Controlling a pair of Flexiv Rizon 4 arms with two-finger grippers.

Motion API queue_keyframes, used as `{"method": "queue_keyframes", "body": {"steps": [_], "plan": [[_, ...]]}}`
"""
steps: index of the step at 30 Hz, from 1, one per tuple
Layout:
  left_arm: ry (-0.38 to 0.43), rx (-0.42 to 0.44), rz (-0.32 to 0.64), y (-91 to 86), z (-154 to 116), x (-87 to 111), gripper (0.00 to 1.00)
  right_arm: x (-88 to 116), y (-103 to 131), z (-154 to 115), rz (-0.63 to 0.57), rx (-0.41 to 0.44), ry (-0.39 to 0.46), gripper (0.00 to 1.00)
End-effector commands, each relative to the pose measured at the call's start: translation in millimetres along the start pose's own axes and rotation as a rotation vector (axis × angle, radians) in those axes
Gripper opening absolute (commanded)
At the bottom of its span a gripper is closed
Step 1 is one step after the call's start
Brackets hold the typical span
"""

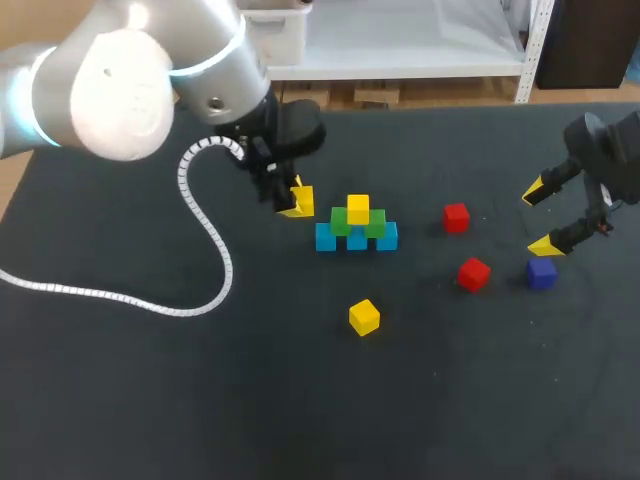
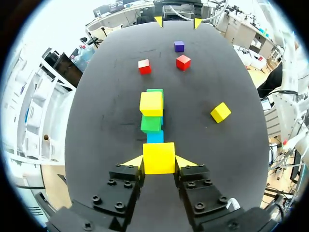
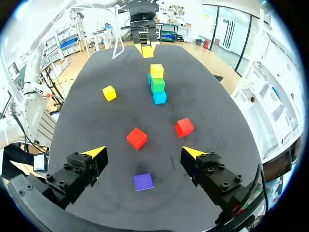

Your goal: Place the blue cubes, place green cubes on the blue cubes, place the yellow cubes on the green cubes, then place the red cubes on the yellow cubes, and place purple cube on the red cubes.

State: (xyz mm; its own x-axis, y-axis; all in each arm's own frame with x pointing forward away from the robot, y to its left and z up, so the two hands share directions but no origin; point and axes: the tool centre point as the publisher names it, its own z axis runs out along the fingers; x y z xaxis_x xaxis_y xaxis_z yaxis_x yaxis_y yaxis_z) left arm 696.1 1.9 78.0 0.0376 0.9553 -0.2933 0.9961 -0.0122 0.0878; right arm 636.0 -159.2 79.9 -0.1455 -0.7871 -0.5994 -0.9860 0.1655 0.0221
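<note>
A pyramid stands mid-table: three blue cubes (image 1: pixel 357 240) in a row, two green cubes (image 1: pixel 375 223) on them, and one yellow cube (image 1: pixel 358 209) on top. Just left of it my left gripper (image 1: pixel 290 200) is shut on a second yellow cube (image 1: pixel 299 201); the left wrist view shows that cube (image 2: pixel 158 157) pinched between the fingers, with the stack (image 2: pixel 152 121) straight ahead. A third yellow cube (image 1: pixel 364 316) lies loose in front. Two red cubes (image 1: pixel 456 217) (image 1: pixel 473 273) and the purple cube (image 1: pixel 541 272) lie to the right. My right gripper (image 1: pixel 540 218) hangs open above the purple cube (image 3: pixel 143 181).
A white coiled cable (image 1: pixel 205 240) from the left arm loops over the dark table (image 1: pixel 150 400) to the left of the stack. The table's far edge runs close behind the left gripper.
</note>
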Motion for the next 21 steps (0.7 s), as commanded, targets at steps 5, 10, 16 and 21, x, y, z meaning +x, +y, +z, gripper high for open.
{"method": "queue_keyframes", "body": {"steps": [5, 10, 16, 21], "plan": [[0.007, 0.028, 0.007, 13.7, 11.4, -13.2, 0.0, 0.3, -0.1, 0.1, -0.001, 0.0, -0.002, 1.0], [0.004, 0.038, 0.012, 14.8, 17.0, -16.4, 0.0, 0.3, -0.1, 0.1, -0.001, 0.0, -0.002, 1.0], [-0.003, 0.047, 0.016, 15.6, 21.3, -19.1, 0.0, 0.3, -0.1, 0.1, -0.001, 0.0, -0.002, 1.0], [-0.008, 0.052, 0.02, 17.0, 25.0, -21.5, 0.0, 0.3, -0.1, 0.1, -0.001, 0.0, -0.002, 1.0]]}}
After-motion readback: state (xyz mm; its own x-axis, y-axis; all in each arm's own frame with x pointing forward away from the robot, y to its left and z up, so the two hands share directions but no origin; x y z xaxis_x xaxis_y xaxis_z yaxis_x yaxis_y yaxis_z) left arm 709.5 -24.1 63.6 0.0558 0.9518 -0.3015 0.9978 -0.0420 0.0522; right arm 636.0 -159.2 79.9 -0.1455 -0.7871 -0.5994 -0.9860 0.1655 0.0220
